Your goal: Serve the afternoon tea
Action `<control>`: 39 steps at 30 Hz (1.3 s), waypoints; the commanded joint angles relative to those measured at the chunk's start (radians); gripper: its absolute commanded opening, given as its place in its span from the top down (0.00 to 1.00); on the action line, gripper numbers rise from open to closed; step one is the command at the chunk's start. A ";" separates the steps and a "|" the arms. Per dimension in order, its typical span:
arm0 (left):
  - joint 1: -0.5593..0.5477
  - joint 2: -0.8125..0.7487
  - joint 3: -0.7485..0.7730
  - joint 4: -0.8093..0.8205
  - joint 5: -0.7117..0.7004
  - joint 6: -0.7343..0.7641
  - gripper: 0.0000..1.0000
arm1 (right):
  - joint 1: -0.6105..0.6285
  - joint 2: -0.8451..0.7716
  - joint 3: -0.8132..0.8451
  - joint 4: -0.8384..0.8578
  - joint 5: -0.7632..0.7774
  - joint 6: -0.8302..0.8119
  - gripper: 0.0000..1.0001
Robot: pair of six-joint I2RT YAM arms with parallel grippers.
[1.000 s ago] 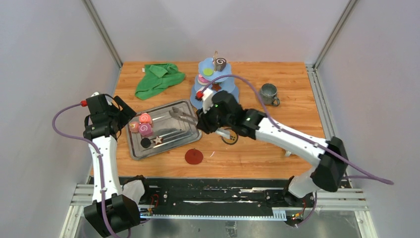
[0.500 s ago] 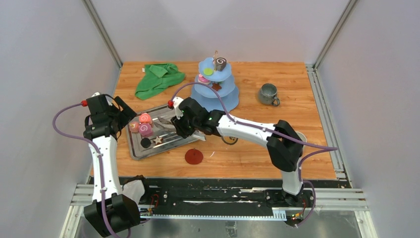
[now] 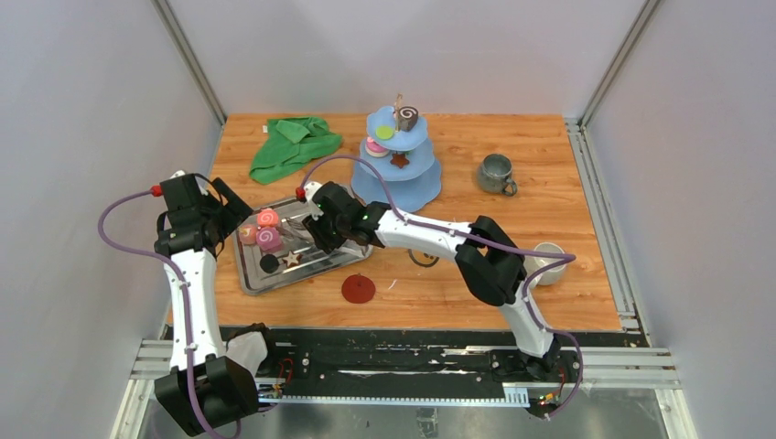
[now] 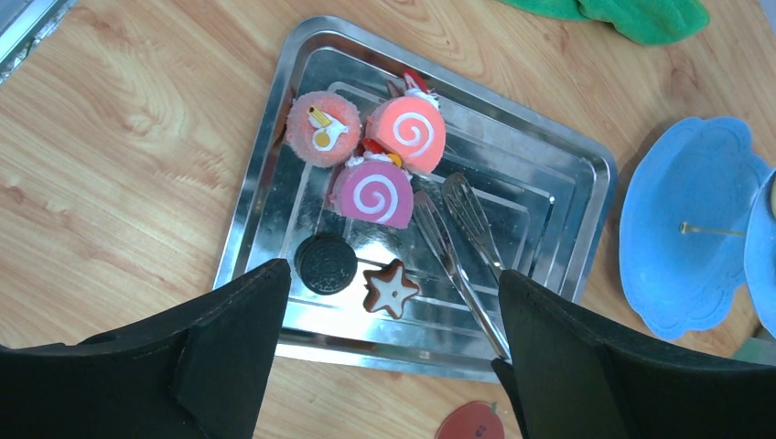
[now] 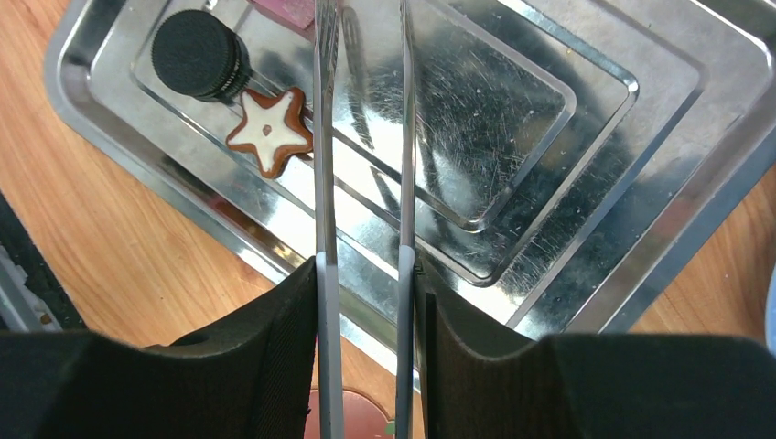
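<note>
Several sweets lie on the steel tray [image 3: 249, 279]: a pink swirl roll [image 4: 407, 134], a magenta swirl roll [image 4: 373, 192], a round pink cake [image 4: 322, 128], a black disc [image 4: 326, 263] and a brown star [image 4: 392, 286]. My left gripper [image 4: 393, 279] hangs open above the tray's left edge, holding nothing. My right gripper [image 5: 364, 274] is shut on metal tongs [image 5: 322, 137], whose two arms stand slightly apart over the tray, just right of the star [image 5: 270, 130] and the disc [image 5: 197, 53]. The grey-green mug [image 3: 497, 173] stands at the back right, the white mug [image 3: 547, 262] near the right edge.
A blue tiered stand [image 3: 395, 165] behind the tray carries a brown swirl roll, a green disc, a pink sweet and a star. A green cloth [image 3: 295, 142] lies at the back left. A red coaster [image 3: 358, 289] sits in front of the tray.
My right arm has swung left with the tongs, from beside the stand to over the tray near the star, uncovering the white mug. The left arm has stayed put.
</note>
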 commanded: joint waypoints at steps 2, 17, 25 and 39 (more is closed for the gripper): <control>-0.005 0.006 0.009 0.006 0.010 0.013 0.11 | -0.001 0.030 0.054 -0.007 0.007 0.002 0.61; -0.004 0.013 0.006 0.011 0.014 0.011 0.11 | 0.000 0.134 0.175 -0.029 -0.008 0.009 0.58; -0.004 0.013 0.000 0.011 0.015 0.010 0.11 | 0.000 0.102 0.131 0.006 0.004 0.009 0.69; -0.005 0.009 0.000 0.011 0.017 0.011 0.11 | 0.000 0.112 0.161 0.013 -0.006 0.001 0.60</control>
